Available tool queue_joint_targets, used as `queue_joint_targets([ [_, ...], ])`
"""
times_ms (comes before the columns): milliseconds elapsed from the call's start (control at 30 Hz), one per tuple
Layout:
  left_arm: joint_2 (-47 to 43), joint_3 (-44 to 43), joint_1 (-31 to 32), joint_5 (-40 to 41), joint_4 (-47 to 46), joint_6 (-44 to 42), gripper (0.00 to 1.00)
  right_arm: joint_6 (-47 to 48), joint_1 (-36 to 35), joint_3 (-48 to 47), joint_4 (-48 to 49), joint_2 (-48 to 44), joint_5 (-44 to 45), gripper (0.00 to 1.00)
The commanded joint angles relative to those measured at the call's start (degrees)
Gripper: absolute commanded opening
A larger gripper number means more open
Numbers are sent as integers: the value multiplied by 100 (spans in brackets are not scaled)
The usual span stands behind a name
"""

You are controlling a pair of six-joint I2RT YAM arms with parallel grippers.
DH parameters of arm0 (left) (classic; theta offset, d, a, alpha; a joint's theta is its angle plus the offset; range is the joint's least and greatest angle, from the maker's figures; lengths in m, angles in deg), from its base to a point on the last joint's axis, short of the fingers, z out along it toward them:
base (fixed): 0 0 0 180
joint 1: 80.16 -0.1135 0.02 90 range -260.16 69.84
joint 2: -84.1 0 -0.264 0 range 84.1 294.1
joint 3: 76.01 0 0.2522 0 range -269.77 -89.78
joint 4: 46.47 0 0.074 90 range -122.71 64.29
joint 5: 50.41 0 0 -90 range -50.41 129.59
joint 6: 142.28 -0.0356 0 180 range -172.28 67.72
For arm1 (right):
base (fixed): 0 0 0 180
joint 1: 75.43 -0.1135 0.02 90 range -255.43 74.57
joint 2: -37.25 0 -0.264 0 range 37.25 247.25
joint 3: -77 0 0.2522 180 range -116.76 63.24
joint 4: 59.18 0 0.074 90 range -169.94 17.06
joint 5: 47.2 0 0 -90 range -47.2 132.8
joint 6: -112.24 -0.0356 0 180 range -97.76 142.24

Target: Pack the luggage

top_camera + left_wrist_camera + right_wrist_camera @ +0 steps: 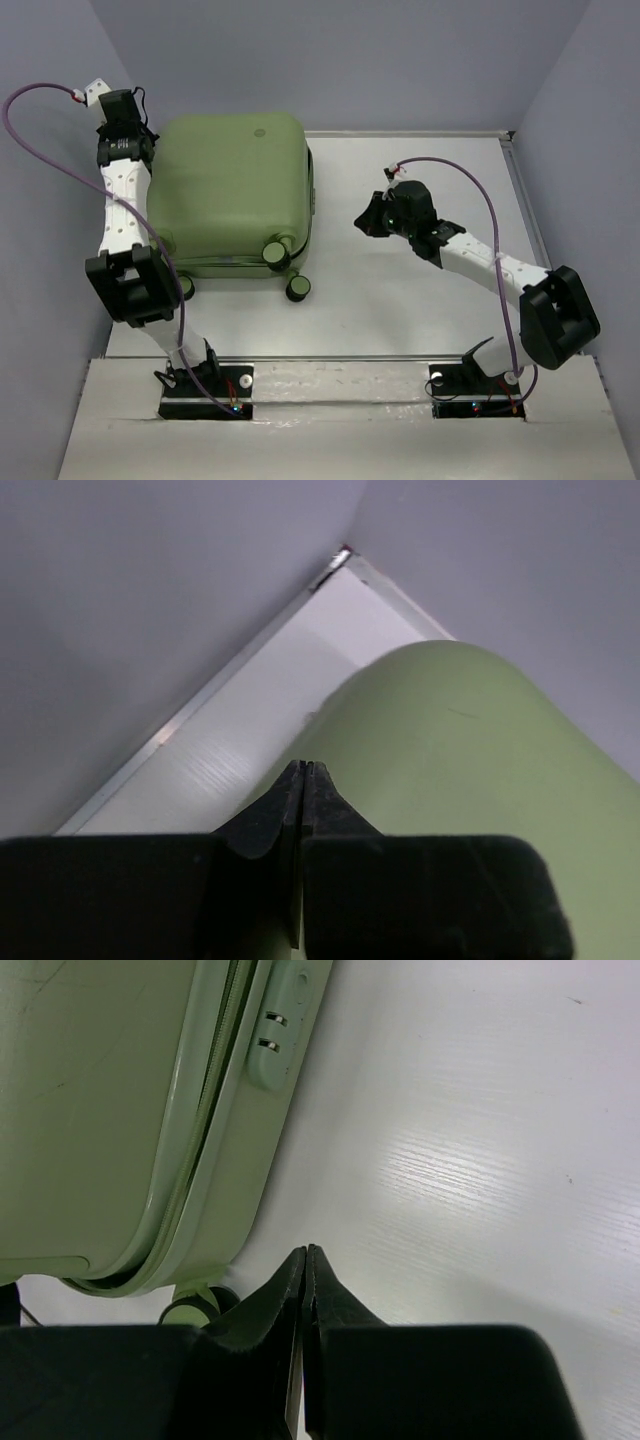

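**Two closed grippers flanking a shut suitcase**

White table [420,290]: bears the whole scene; no loose items to pack show anywhere on it.

Luggage [235,190]: a sage-green hard-shell suitcase lying flat on the left half of the table, lid down, both shells meeting along the zipper seam [205,1110]. By this lie, the packing is either finished or not begun; the frames do not settle which.

Left gripper [303,765]: fingers pressed together, holding nothing, poised just above the far left corner of the shell. Contact cannot be told.

Right gripper [305,1250]: fingers likewise pressed together and empty, over bare table just beside the suitcase's right edge, clear of it.

Combination lock [275,1035]: set in the right rim, beside the seam.

Wheels [298,289]: green with dark rims, at the near end, some resting on the table.

Technique, as judged: shut fingers serve as blunt pushers. Any press on the lid is best made near the rim, where the shell looks stiffest. A sideways push should be braced from the opposite arm, since the wheels may let the case roll or swing.
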Motion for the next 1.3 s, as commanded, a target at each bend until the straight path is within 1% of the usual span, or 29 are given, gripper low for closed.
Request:
queue_joint_targets([
  [0,560,-525,-67,1142,297,-549,6,290,-73,6,222,-258,-326,7],
  [33,640,-508,-67,1379,306,-576,6,299,-73,6,222,-285,-326,7],
  [133,973,-437,-94,1530,438,-620,6,291,-125,-38,222,-241,-326,7],
  [233,1316,-411,-94,1688,596,-699,6,282,-126,-213,222,4,-273,7],
  [267,1413,-220,-85,1715,692,-717,6,325,-126,-353,222,84,-229,7],
  [367,1449,264,-50,1759,571,-761,6,440,-126,-687,134,461,113,8],
  [400,1406,605,-50,1715,439,-770,6,518,-126,-1019,56,776,209,11],
  [433,1370,791,-50,1654,377,-778,6,554,-126,-1249,-41,970,219,13],
  [467,1326,941,-50,1479,307,-770,6,598,-73,-1477,-137,1163,193,14],
  [500,1222,1290,-41,1338,219,-744,6,607,-73,-1871,-191,1339,175,15],
  [533,1168,1451,-32,1154,114,-691,6,633,-73,-2040,-191,1507,167,18],
  [567,1124,1600,-15,787,61,-499,6,659,-73,-2216,-296,1830,175,20],
  [600,1002,1993,64,583,-62,-436,6,668,-73,-2383,-427,1990,184,21],
  [667,948,2268,196,275,-255,-304,6,677,-73,-2769,-551,2237,184,23],
  [700,861,2513,353,82,-308,-260,6,686,-73,-2867,-586,2420,175,23],
  [767,729,2778,521,-104,-484,-225,6,730,-73,-3008,-631,2545,114,28],
  [833,404,3233,705,-560,-651,-111,6,870,-73,-3105,-779,2694,96,29],
  [867,281,3393,732,-953,-834,-58,6,958,-21,-3210,-850,2730,122,30],
  [900,28,3708,759,-1114,-941,3,6,1002,-20,-3228,-920,2782,140,30],
  [1000,-430,4044,1013,-1465,-1065,12,6,1142,41,-3194,-921,2809,123,31],
  [1033,-562,4280,1249,-1502,-1100,12,6,1178,102,-3193,-921,2809,131,31],
  [1067,-668,4378,1251,-1511,-1117,47,6,1196,103,-3202,-921,2809,105,31],
  [1100,-878,4475,1599,-1546,-1126,65,6,1265,103,-3272,-921,2835,53,31],
  [1200,-1178,4782,2093,-1590,-1144,266,6,1397,243,-3544,-921,3019,-281,32],
  [1233,-1414,4862,2399,-1607,-1161,346,6,1494,244,-3693,-921,3116,-421,33],
  [1267,-1529,5045,2542,-1607,-1222,425,6,1512,296,-4086,-964,3360,-788,35],
])
